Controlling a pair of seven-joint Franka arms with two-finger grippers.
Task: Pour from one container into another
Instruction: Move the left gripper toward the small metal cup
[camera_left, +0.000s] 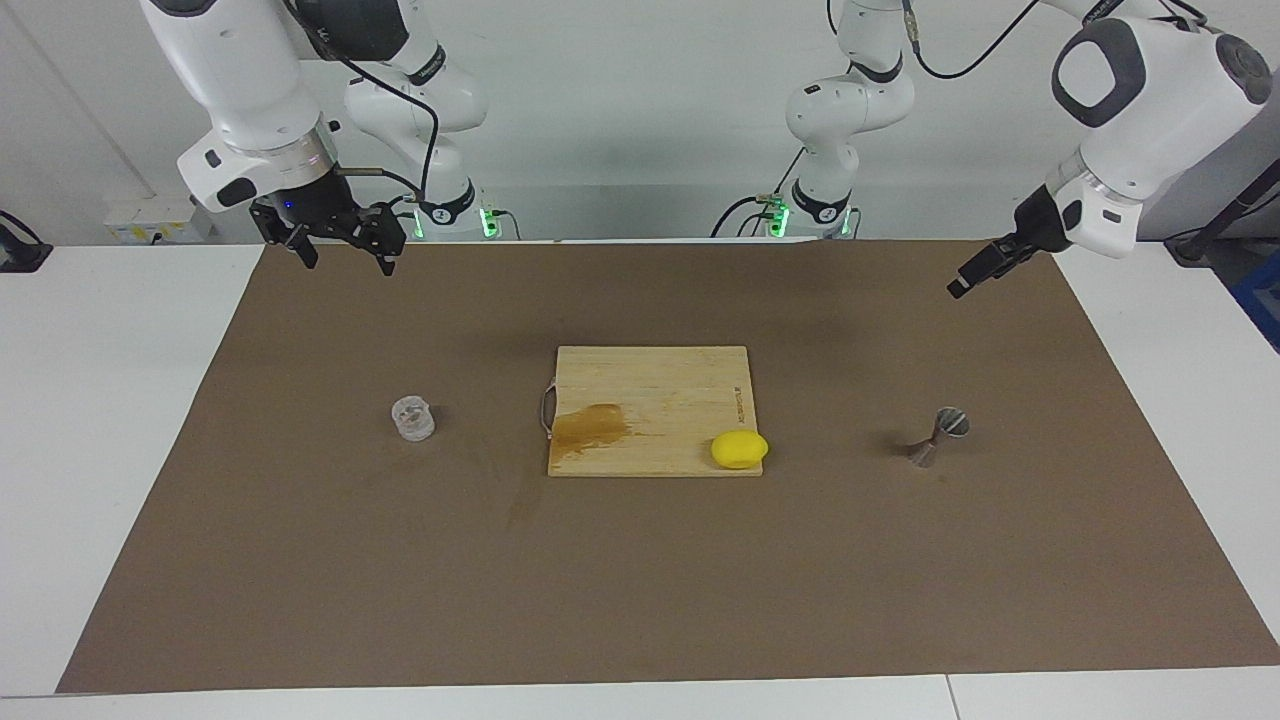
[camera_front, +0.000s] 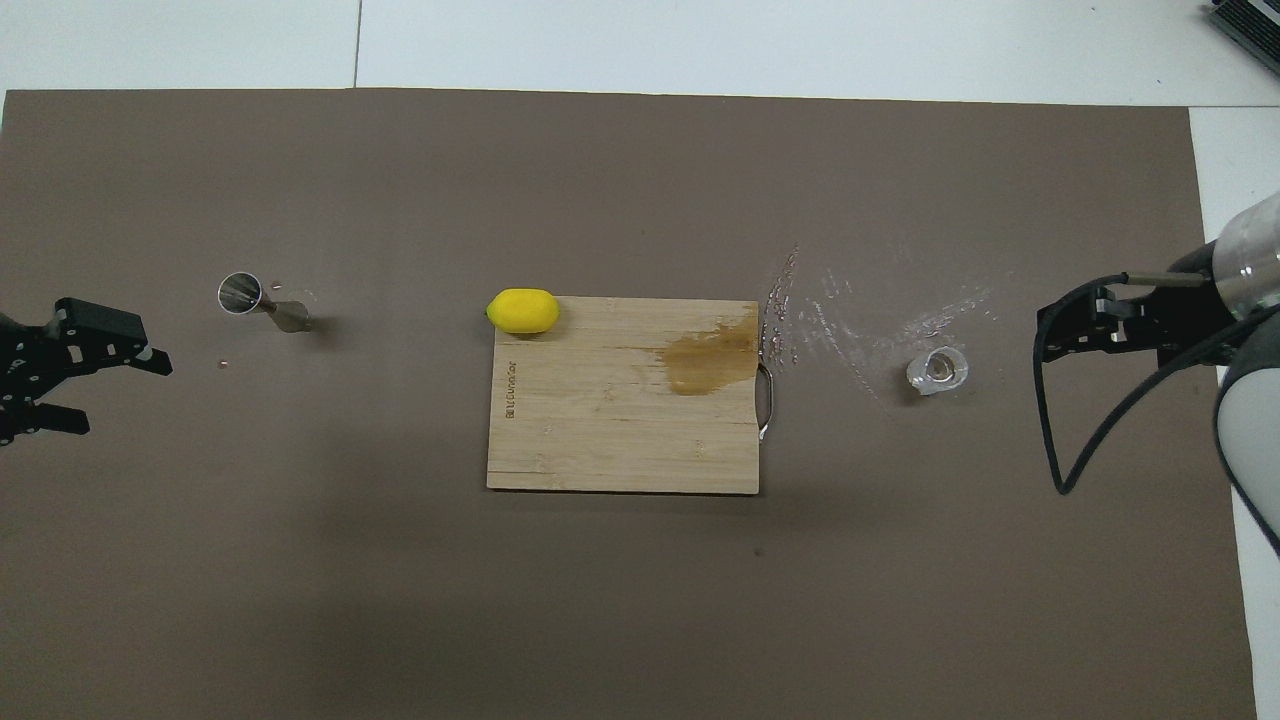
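Now your tumbler and jigger stand untouched on the mat, with left gripper and right gripper both spread, holding nothing.

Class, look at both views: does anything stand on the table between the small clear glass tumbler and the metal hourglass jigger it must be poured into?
Yes. The wooden cutting board lies between the clear glass tumbler and the silver metal hourglass jigger, with a yellow lemon on its corner. Both are low; a lifted tumbler would likely pass over them.
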